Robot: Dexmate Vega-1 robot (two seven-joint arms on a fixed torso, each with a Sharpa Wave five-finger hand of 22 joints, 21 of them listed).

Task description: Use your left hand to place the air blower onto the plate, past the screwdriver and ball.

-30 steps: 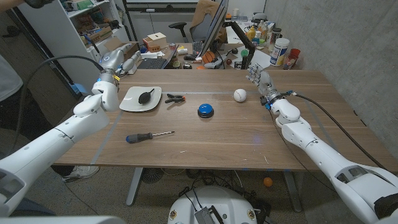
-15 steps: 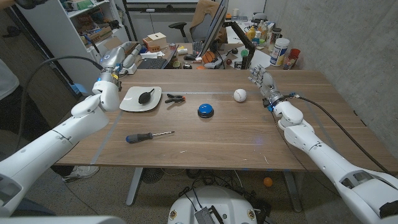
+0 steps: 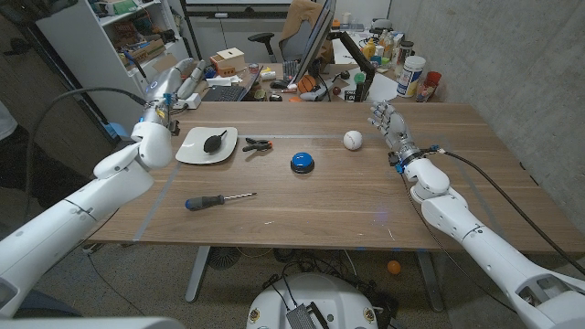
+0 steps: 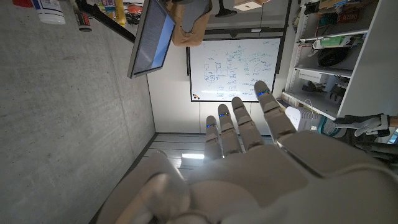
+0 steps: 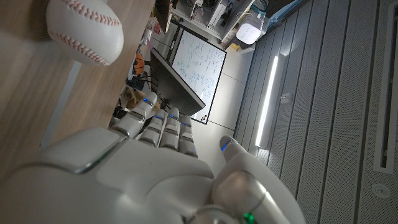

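The black air blower (image 3: pixel 216 139) lies on the white plate (image 3: pixel 194 152) at the table's back left. My left hand (image 3: pixel 174 84) is raised beyond the table's far left corner, fingers (image 4: pixel 239 123) stretched out and apart, holding nothing. The screwdriver (image 3: pixel 218 199), blue-handled, lies nearer the front, left of centre. The white ball (image 3: pixel 353 140) sits at the back right; it is also in the right wrist view (image 5: pixel 84 32). My right hand (image 3: pixel 386 121) hovers just right of the ball with fingers (image 5: pixel 163 128) extended and empty.
A black clip (image 3: pixel 259 144) lies right beside the plate. A blue round button (image 3: pixel 303 163) sits mid-table. Behind the table are a chair, monitors, cluttered desks and shelves. A person's sleeve shows at the left edge (image 3: pixel 7 117).
My left hand has risen and drawn back to the left, away from the plate. My right hand and forearm have shifted slightly right. The blower has stayed on the plate.
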